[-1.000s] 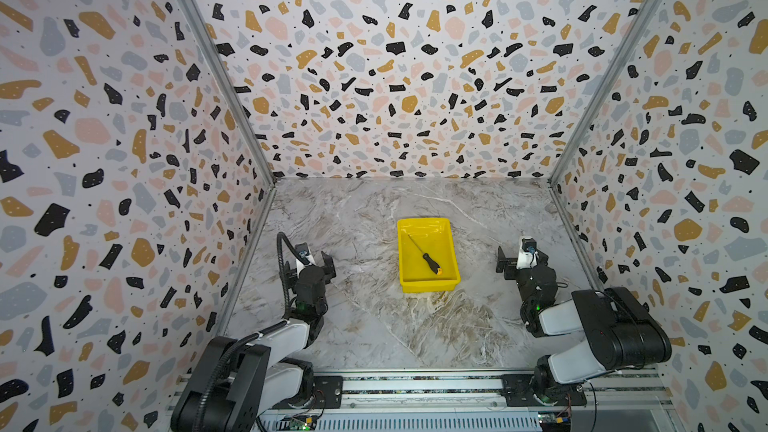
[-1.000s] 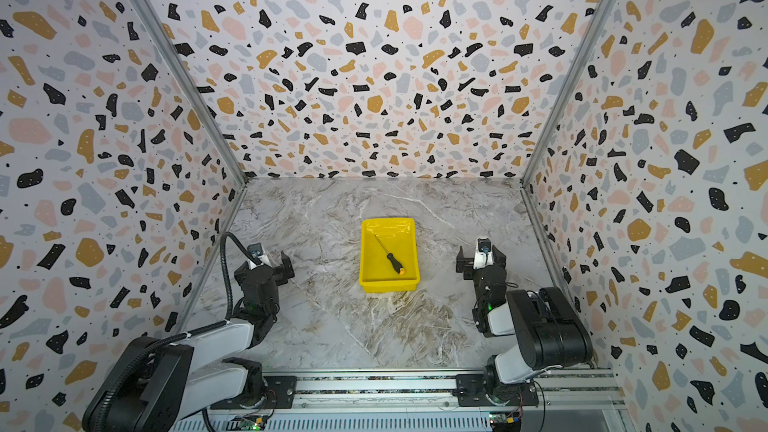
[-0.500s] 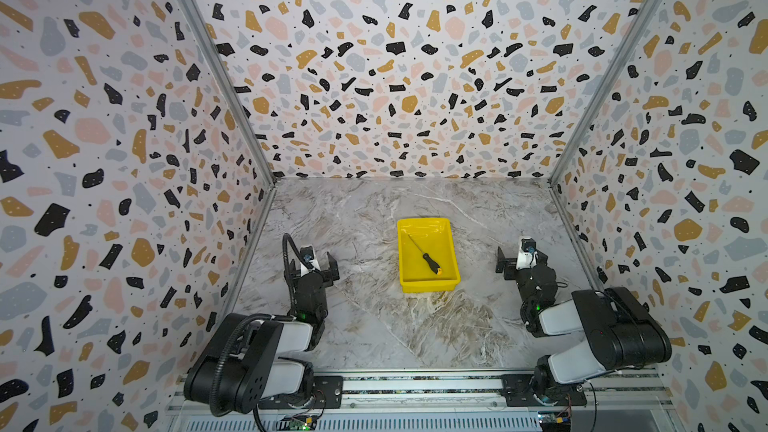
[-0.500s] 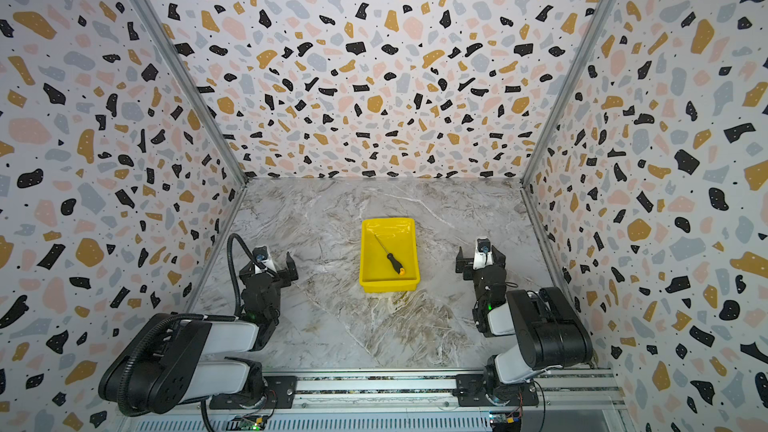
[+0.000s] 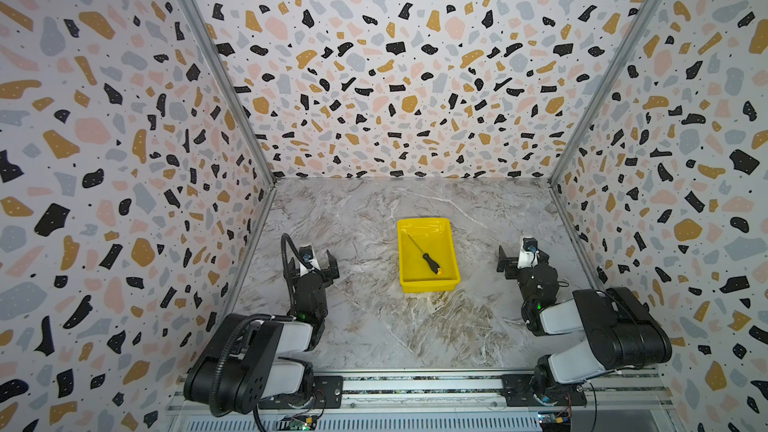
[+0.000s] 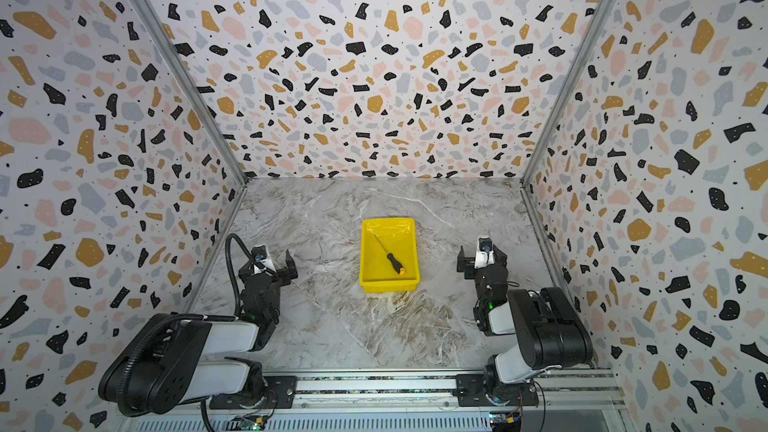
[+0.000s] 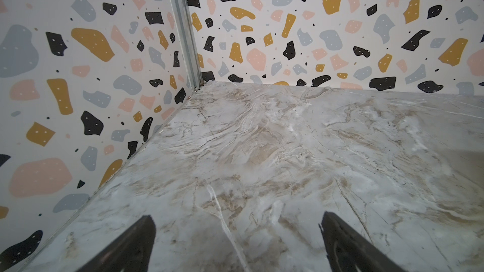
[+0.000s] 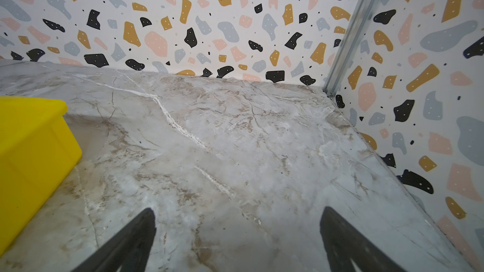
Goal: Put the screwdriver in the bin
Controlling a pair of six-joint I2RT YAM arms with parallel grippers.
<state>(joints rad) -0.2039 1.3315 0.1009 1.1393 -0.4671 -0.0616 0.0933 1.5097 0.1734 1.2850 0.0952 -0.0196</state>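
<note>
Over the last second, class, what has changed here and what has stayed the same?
Only the left arm moved: its elbow folded up and in toward its base, the left gripper open and barely shifting. Nothing was grasped or released. The right gripper, open, and the screwdriver lying in the bin stayed put.

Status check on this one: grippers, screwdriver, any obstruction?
Left gripper open, empty. Right gripper open, empty. Screwdriver lying in bin. No obstruction seen.

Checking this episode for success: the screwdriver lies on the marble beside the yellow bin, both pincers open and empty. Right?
No. Both top views show the screwdriver lying inside the bin, not beside it. The left pincer and right pincer are indeed open and empty.
</note>
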